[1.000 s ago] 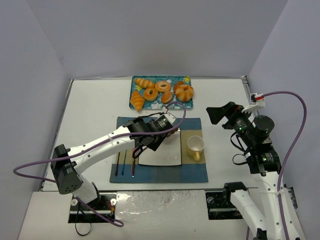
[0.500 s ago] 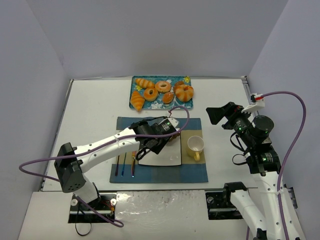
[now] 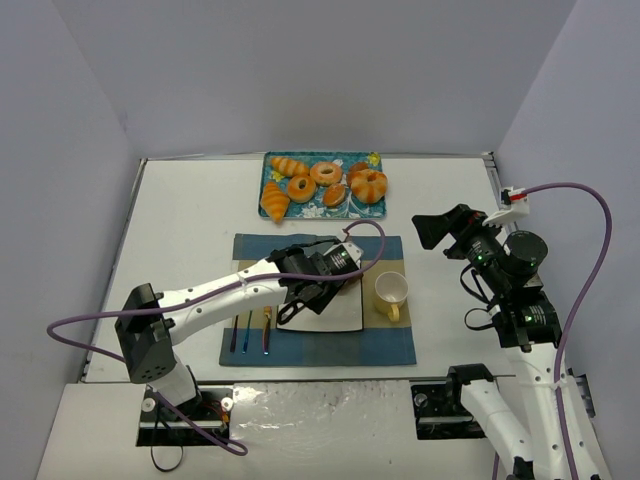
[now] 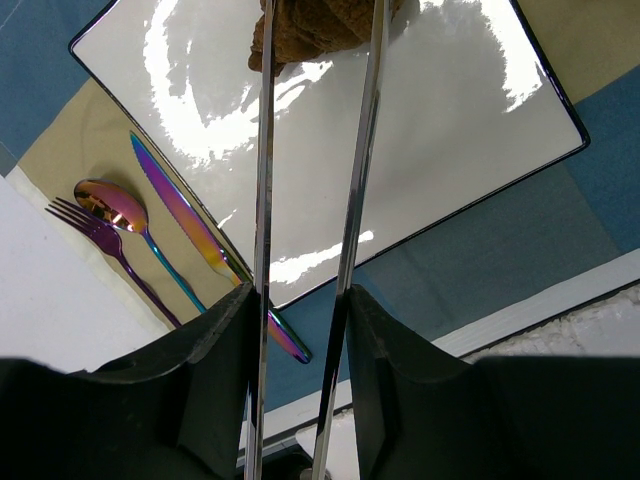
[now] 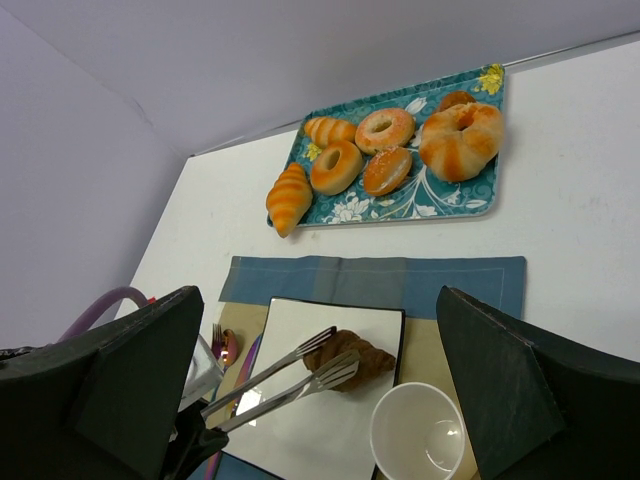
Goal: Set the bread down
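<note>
We clamp the tongs (image 4: pixel 263 180) in our left gripper (image 4: pixel 300 310), pinching the bread (image 4: pixel 320 25) just ahead of it over the plate (image 4: pixel 450 130), ready to release.

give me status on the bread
Left jaws shut on tongs; right jaws open. Bread in tongs, over plate. Nothing in the way; cup beside plate.

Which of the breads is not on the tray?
The dark brown bread, in the metal tongs over the white square plate; the rest are orange.

Cup (image 3: pixel 391 290) just right of plate (image 3: pixel 335 316), cutlery (image 3: pixel 250 331) left.
</note>
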